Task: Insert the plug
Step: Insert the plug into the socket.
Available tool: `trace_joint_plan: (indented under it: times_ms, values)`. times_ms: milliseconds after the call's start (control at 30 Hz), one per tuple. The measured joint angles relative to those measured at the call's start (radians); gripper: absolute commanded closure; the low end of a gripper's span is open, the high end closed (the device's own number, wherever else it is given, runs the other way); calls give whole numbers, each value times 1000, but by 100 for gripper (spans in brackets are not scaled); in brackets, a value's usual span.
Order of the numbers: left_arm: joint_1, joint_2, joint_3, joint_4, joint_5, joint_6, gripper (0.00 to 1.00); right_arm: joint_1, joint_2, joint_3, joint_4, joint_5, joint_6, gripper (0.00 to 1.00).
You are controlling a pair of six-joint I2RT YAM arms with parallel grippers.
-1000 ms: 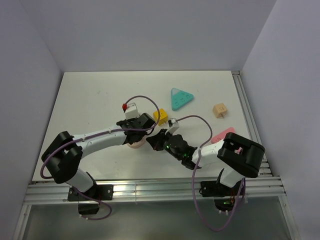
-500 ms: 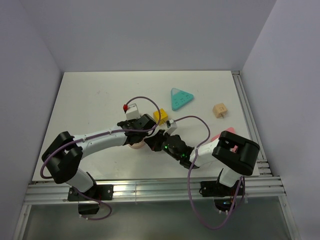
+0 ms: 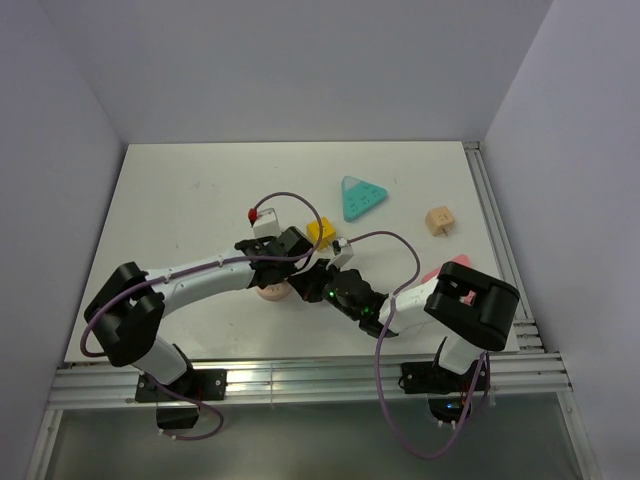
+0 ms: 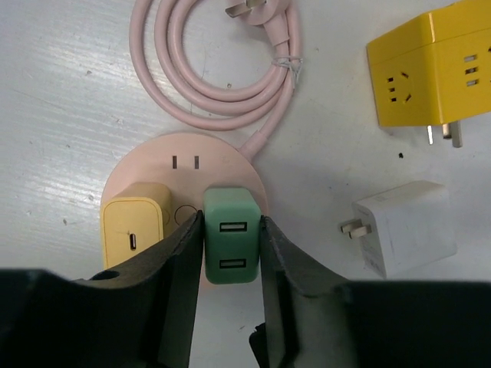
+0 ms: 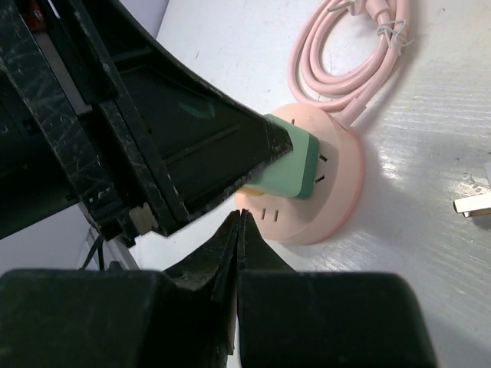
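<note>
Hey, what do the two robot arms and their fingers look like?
The left arm and right arm have white links and bulky black joints. A purple cable loops along each. Green lights glow on the right arm. The fingers are flat, black, scuffed.

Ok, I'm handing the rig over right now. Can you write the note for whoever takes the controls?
Left gripper: opening around the plug, over the round pink socket hub.
Right gripper: shut, empty, tips close to the hub's rim.
Done: the plug sits on the hub beside the yellow adapter; no prongs show.
Left: check that it is fully seated, press if not, then finish opening and withdraw.
</note>
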Motion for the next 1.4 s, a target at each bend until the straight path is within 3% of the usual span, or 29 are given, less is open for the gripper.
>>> trace_joint_plan:
  times_ms: [267, 900, 1267, 1400]
  values:
    - [6, 33, 5, -93, 56, 2, 37, 6, 0, 0, -49, -5, -8, 100]
    - [26, 9, 82, -159, 118, 74, 27, 6, -40, 0, -47, -7, -14, 100]
    - [71, -109, 117, -244, 131, 103, 23, 6, -52, 8, -46, -29, -26, 100]
    - [96, -177, 117, -260, 134, 109, 21, 6, -28, 88, -89, -88, -41, 100]
